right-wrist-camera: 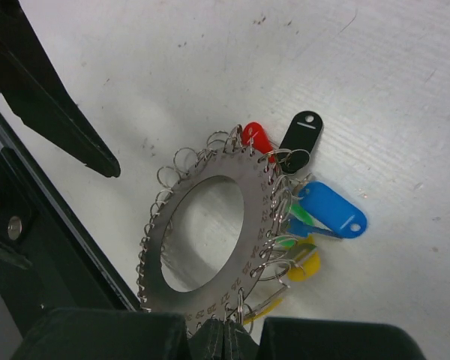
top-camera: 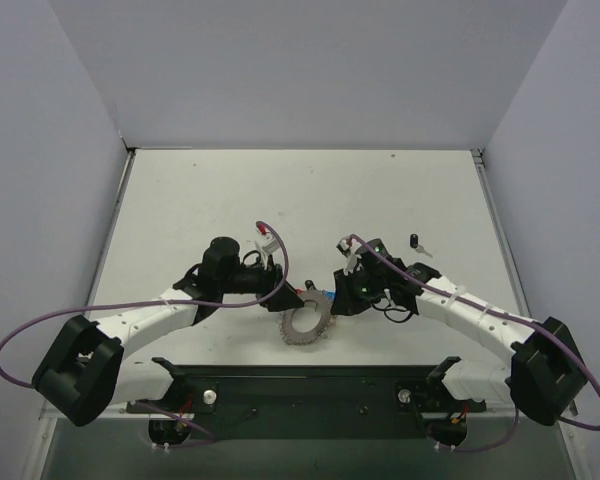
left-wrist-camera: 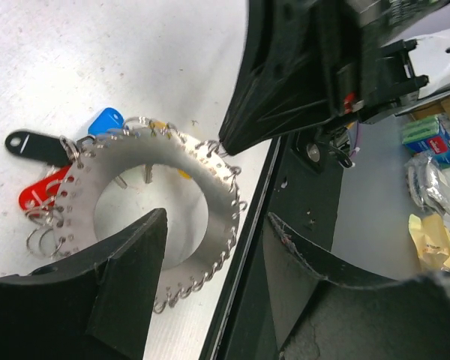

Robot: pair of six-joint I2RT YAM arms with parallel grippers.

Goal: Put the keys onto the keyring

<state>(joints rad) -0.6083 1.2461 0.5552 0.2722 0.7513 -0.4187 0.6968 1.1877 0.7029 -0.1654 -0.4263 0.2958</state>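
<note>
The keyring [right-wrist-camera: 210,240] is a flat silvery disc with a big centre hole and small wire loops round its rim. It stands tilted near the table's front edge [top-camera: 305,327]. Keys with red [right-wrist-camera: 255,139], black [right-wrist-camera: 301,131], blue [right-wrist-camera: 331,210], green [right-wrist-camera: 300,215] and yellow [right-wrist-camera: 307,266] plastic heads hang on one side of it. My right gripper [right-wrist-camera: 225,339] is shut on the ring's rim at the near edge [top-camera: 332,300]. My left gripper [left-wrist-camera: 217,217] is open and empty, just over the ring [left-wrist-camera: 157,180], its fingers [left-wrist-camera: 135,277] apart [top-camera: 283,292].
A black frame rail [left-wrist-camera: 247,247] runs along the table's front edge right beside the ring [top-camera: 300,385]. A small loose black key-like piece [top-camera: 418,243] lies on the table beyond the right arm. Packets [left-wrist-camera: 427,172] lie off the table.
</note>
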